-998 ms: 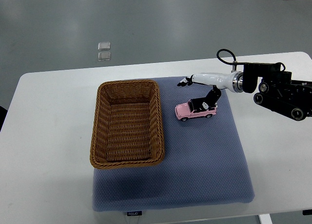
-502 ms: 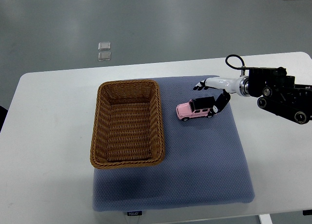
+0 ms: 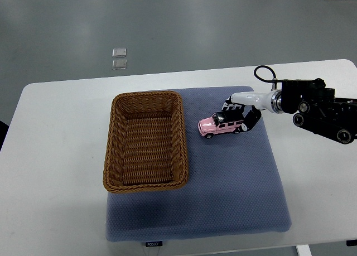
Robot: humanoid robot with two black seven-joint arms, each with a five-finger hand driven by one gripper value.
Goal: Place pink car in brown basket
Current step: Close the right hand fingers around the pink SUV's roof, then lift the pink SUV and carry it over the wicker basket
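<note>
The pink car (image 3: 222, 125) with a black roof sits on the blue mat (image 3: 234, 183), just right of the brown basket (image 3: 146, 140). My right hand (image 3: 240, 114) reaches in from the right edge. Its white fingers (image 3: 230, 105) curl over the car's far side and roof, and the black thumb (image 3: 250, 122) presses at the car's rear end. The car's wheels still look to be on the mat. The wicker basket holds nothing. My left arm does not show.
The white table (image 3: 56, 155) carries the mat and basket. Two small clear squares (image 3: 119, 58) lie on the grey floor beyond the table's far edge. My right forearm (image 3: 318, 105), black and bulky, hangs over the table's right side.
My right hand drew back to the right, then came back left and closed its fingers around the car. The car has shifted slightly left toward the basket.
</note>
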